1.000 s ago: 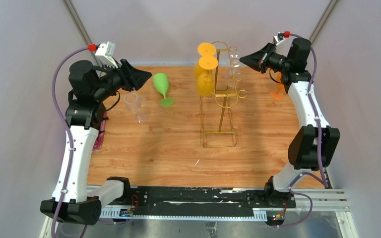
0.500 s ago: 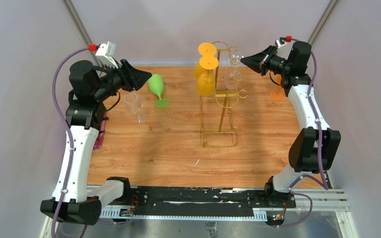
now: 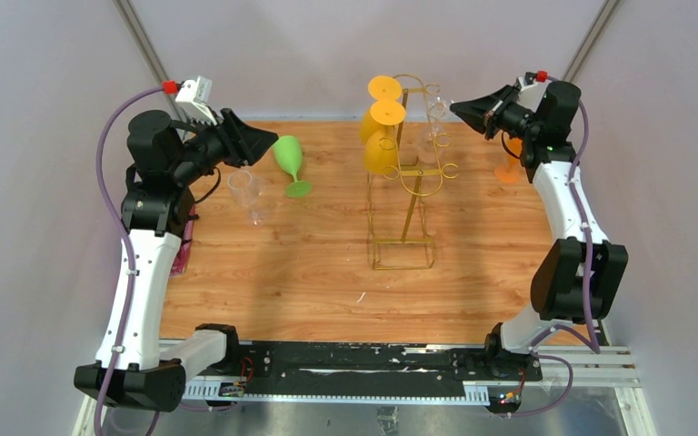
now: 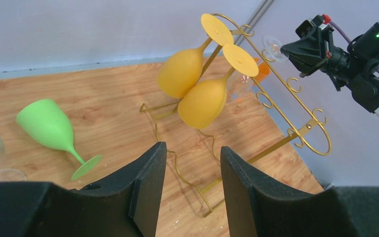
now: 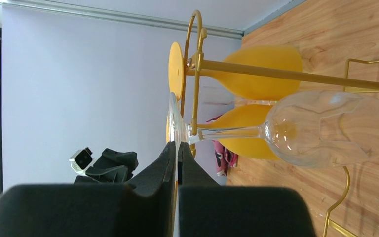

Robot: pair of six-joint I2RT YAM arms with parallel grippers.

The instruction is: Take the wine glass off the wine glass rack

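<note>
The gold wine glass rack (image 3: 408,186) stands mid-table, its top leaning a little to the right. Two yellow wine glasses (image 3: 377,136) hang on its left side, and a clear wine glass (image 3: 434,123) hangs on its right. In the right wrist view my right gripper (image 5: 176,144) is shut on the thin foot of the clear wine glass (image 5: 330,128), beside the rack's gold post (image 5: 286,74). From above the right gripper (image 3: 456,108) is at the rack's upper right. My left gripper (image 3: 268,143) is open and empty (image 4: 192,153), next to a green wine glass (image 3: 289,159).
The green glass (image 4: 47,123) lies on its side on the wooden table. A clear glass (image 3: 247,193) stands near the left arm. An orange glass (image 3: 509,169) is behind the right arm. A pink item (image 3: 182,256) lies at the table's left edge.
My right gripper has moved right, holding the clear glass's foot. The rack's top has tipped right with it. The green glass shifted slightly left. The left arm is still.
</note>
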